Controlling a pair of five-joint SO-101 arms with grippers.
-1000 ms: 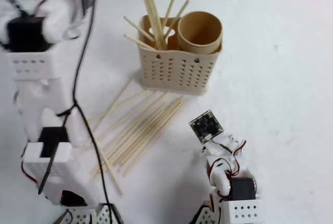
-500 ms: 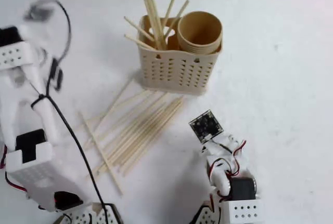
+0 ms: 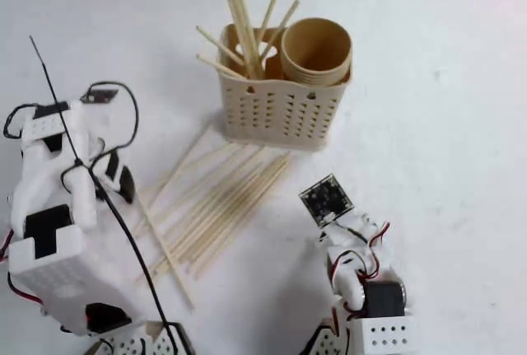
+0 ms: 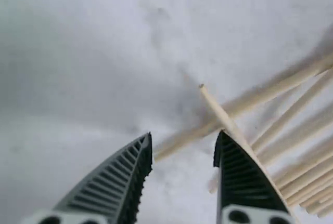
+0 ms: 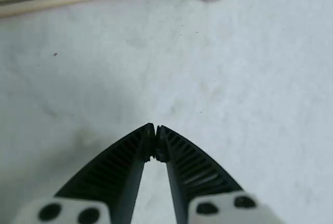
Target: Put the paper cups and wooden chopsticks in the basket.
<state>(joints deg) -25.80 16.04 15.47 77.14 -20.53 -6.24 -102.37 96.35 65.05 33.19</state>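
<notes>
— What's on the surface (image 3: 445,124)?
— Loose chopsticks (image 3: 218,198) beside the basket (image 3: 280,112); cups (image 3: 317,50) sit inside it.
— And you?
— My left claw (image 4: 184,135) gapes over stick ends; my right claw (image 5: 155,128) is pinched together, empty.

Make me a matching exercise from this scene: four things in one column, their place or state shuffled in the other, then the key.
1. paper cups
2. loose chopsticks
3. left gripper
4. right gripper

A. shut, over the table
B. lying on the table beside the basket
C. open, at the ends of the loose chopsticks
D. standing in the basket

Pairs: 1-D, 2-B, 3-C, 4-A.
</notes>
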